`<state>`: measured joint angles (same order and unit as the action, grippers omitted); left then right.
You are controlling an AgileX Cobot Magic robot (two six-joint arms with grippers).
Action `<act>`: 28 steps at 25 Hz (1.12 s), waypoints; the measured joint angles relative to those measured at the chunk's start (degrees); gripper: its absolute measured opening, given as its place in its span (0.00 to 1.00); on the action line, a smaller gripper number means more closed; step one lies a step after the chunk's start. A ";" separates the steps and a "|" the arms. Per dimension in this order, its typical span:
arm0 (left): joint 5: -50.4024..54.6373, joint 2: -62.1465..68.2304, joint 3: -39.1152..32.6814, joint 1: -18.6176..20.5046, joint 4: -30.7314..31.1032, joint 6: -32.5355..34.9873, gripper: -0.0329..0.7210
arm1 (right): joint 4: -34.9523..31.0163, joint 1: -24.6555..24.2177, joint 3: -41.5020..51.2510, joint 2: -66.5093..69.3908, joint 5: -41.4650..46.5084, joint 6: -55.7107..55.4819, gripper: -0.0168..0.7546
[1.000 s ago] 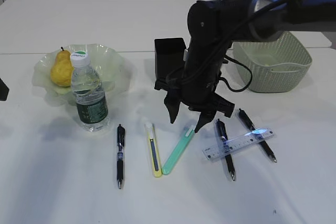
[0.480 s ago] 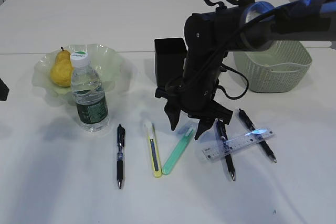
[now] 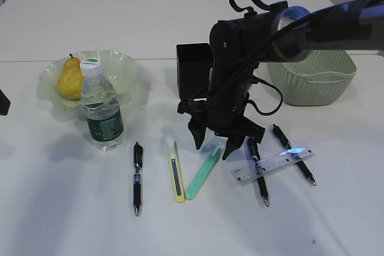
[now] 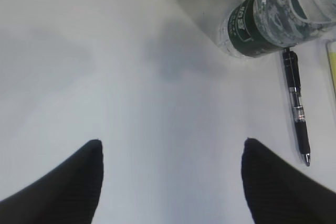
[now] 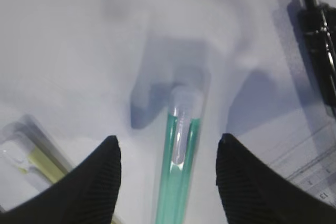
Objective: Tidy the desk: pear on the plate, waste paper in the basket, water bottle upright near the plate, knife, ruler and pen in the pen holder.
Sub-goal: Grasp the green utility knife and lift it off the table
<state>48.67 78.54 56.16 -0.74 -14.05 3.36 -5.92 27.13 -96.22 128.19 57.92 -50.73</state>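
Observation:
The yellow pear (image 3: 71, 79) lies in the wavy green plate (image 3: 129, 71). In front of the plate the water bottle (image 3: 102, 107) stands upright. My right gripper (image 3: 213, 145) hangs open just above the desk (image 3: 72, 220); its fingertips straddle the capped top end of a mint-green pen-like stick (image 5: 176, 192). In the right wrist view the right gripper (image 5: 168, 145) touches nothing. A yellow knife (image 3: 174, 171) lies left of the stick. The clear ruler (image 3: 273, 164) rests across two black pens (image 3: 258, 175). My left gripper (image 4: 170, 145) is open over bare desk. The waste paper is hidden.
The black pen holder (image 3: 193, 70) stands behind the right arm, and the sage-green basket (image 3: 312, 79) sits at the back right. Another black pen (image 3: 137, 175) lies near the bottle (image 4: 268, 30); the left wrist view shows that pen (image 4: 296, 108) too.
The right gripper has come down and a little left, so its fingers now flank the green stick's top. The left gripper and the objects have not moved.

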 joint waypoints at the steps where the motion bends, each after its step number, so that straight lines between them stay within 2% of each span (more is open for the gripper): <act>1: 0.00 0.00 0.00 0.00 0.00 0.00 0.82 | 0.00 0.00 0.00 0.03 -0.09 0.00 0.58; 19: 0.00 0.00 0.00 0.00 0.00 0.00 0.82 | 0.28 0.00 0.00 1.63 -0.52 -0.11 0.57; 21: 0.00 0.00 0.00 0.00 0.00 0.00 0.82 | 0.39 0.00 0.00 1.63 -0.52 -0.11 0.53; 28: 0.00 0.00 0.00 0.00 0.00 0.00 0.82 | 0.50 0.00 0.00 1.63 -0.65 -0.11 0.27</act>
<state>48.67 78.54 56.16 -0.74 -14.05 3.36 -5.42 27.13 -96.22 129.83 57.28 -50.84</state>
